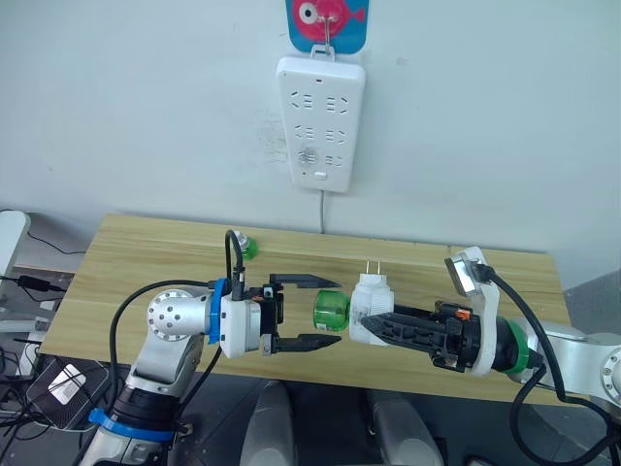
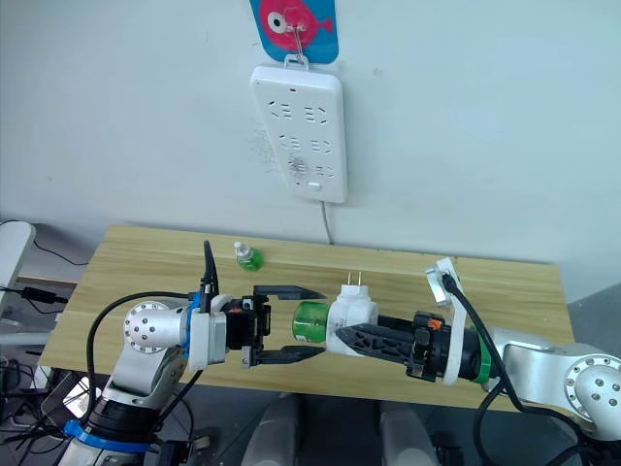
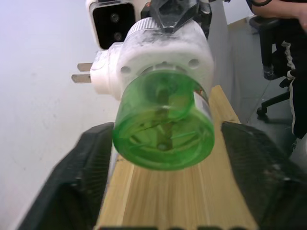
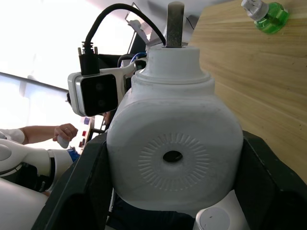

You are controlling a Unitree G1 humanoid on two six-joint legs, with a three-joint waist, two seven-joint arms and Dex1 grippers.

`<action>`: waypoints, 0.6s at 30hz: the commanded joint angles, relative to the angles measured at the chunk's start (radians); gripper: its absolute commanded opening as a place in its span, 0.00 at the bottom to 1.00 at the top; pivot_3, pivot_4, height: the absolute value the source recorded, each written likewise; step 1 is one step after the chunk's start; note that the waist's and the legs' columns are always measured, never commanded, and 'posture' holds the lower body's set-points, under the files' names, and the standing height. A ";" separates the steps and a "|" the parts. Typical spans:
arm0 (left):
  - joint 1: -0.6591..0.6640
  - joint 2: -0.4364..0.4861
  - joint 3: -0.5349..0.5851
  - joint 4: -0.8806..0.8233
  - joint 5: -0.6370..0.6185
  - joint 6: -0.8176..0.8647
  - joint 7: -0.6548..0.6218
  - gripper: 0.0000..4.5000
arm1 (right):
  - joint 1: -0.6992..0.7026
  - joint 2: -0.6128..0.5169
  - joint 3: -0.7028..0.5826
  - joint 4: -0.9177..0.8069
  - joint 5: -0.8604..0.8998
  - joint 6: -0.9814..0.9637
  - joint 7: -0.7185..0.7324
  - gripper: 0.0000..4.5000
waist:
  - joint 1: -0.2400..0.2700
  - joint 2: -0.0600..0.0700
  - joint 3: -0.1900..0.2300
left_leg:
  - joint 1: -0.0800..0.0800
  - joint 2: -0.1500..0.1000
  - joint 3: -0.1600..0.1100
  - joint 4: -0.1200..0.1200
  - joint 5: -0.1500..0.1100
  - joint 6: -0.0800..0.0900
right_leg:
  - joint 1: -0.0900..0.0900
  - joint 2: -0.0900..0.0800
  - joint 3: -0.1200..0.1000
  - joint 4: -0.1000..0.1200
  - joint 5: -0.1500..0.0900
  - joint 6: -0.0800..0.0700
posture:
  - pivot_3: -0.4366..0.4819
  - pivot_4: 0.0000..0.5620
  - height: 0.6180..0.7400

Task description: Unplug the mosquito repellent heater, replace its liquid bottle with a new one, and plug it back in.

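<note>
Unplugged and held over the middle of the bench point(image 1: 146, 262): mosquito repellent heater point(image 1: 370, 306) clamped in the right tool point(image 1: 361, 328), prongs up, green liquid bottle point(image 1: 330, 311) pointing at the left tool point(image 1: 320, 312). Left tool spread wide, fingers either side of the bottle, not yet gripping. Bottle swap in hand. Next, probably: close on the bottle, twist it out. Spare bottle point(image 1: 247, 246) waiting at the bench's far edge; power strip point(image 1: 320, 121) on the wall.

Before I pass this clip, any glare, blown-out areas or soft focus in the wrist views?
Right wrist view: the background beside the mosquito repellent heater is blown out white, while the heater itself stays sharp. Left wrist view: the green bottle is in focus with soft highlights; the near fingers are soft at the frame's bottom. Head views: evenly lit.
</note>
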 commanded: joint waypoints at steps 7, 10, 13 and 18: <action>-0.052 0.113 -0.036 -0.151 -0.128 0.361 0.026 0.49 | 0.009 -0.004 -0.008 -0.033 0.026 -0.011 0.005 0.66 | -0.007 0.000 0.001 | 0.000 0.000 -0.001 0.000 0.000 0.001 | 0.000 0.000 0.000 0.000 0.000 0.000 | 0.38 0.60 0.65; -0.141 0.248 -0.054 -0.223 -0.362 0.878 0.098 0.49 | 0.010 -0.007 -0.007 -0.031 0.021 -0.005 0.011 0.66 | -0.007 0.000 0.004 | 0.000 0.000 -0.002 0.000 0.000 0.001 | 0.000 0.001 -0.001 0.001 0.000 0.000 | 0.38 0.60 0.65; -0.248 0.328 -0.038 -0.187 -0.580 1.228 0.098 0.49 | 0.007 -0.009 -0.002 -0.030 0.011 0.000 0.021 0.66 | -0.010 0.000 0.006 | 0.000 0.000 -0.004 0.000 0.000 0.000 | 0.000 0.001 -0.003 0.002 0.000 0.000 | 0.39 0.60 0.65; -0.282 0.337 -0.018 -0.137 -0.594 1.338 0.094 0.49 | 0.008 -0.012 0.002 -0.032 0.007 -0.002 0.027 0.66 | -0.011 0.001 0.011 | 0.000 0.000 -0.003 -0.001 0.001 -0.001 | 0.000 0.001 -0.003 0.000 0.000 0.000 | 0.38 0.61 0.65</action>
